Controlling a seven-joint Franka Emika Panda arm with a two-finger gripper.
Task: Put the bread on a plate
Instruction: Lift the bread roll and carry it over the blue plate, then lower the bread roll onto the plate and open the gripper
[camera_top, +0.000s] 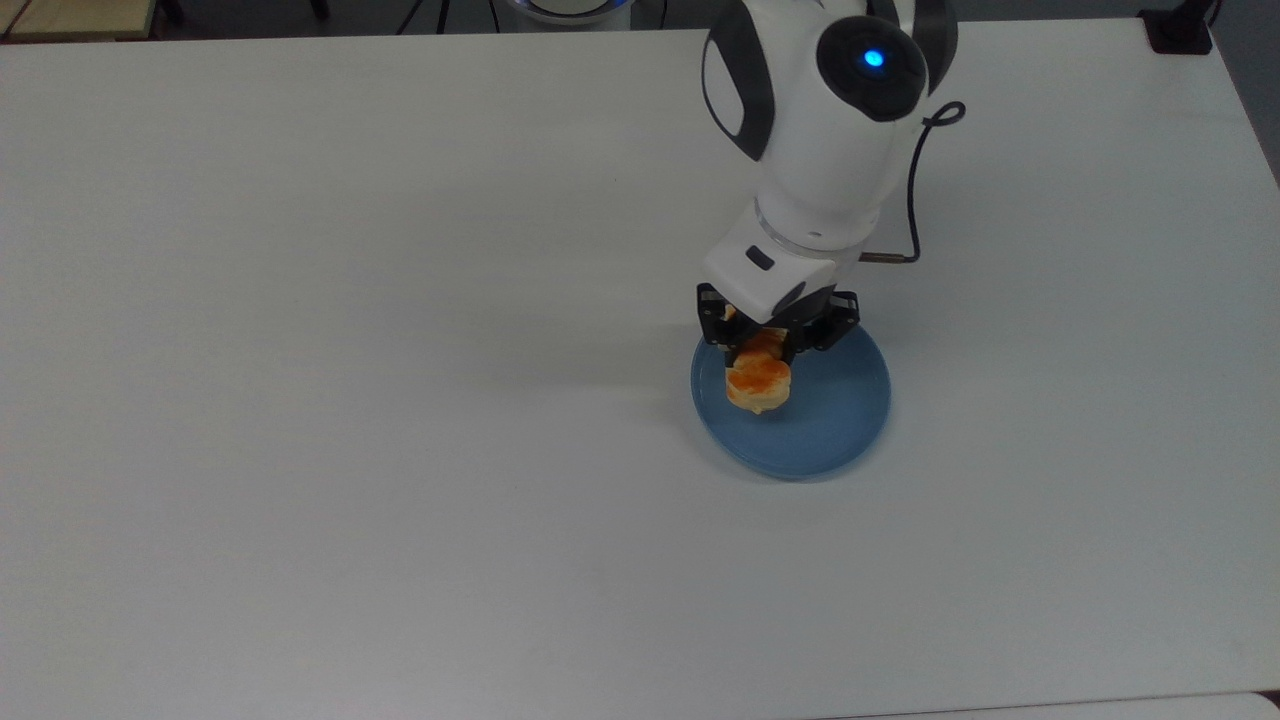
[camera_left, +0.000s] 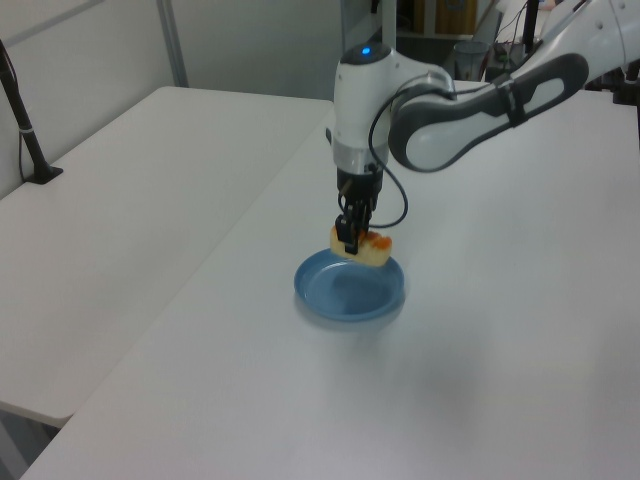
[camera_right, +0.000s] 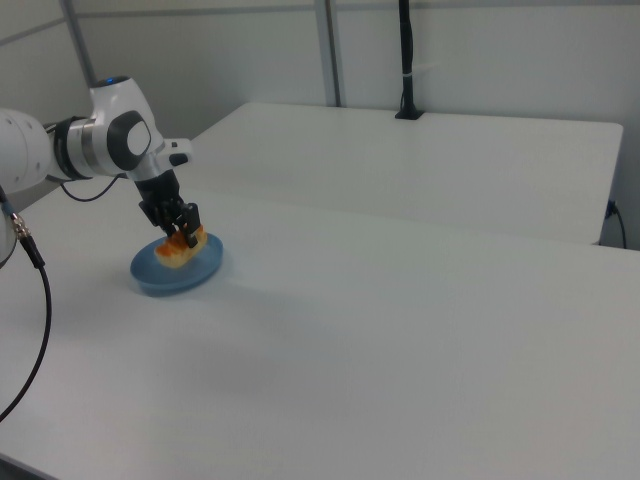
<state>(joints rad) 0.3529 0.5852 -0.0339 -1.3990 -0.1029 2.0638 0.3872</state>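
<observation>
Right of centre in the top view, the white Franka arm's black two-finger gripper (camera_top: 764, 345) clamps a small pale-yellow bread bar with orange-brown glazed lumps (camera_top: 758, 384); the jaws are closed on its upper end. The bread (camera_left: 364, 248) hangs just above the round, shallow blue plastic plate (camera_top: 840, 420), over its half nearer the top view's left; the plate (camera_left: 350, 296) sits on a white table (camera_top: 350, 400); a black cable (camera_top: 915, 190) loops beside the wrist.
</observation>
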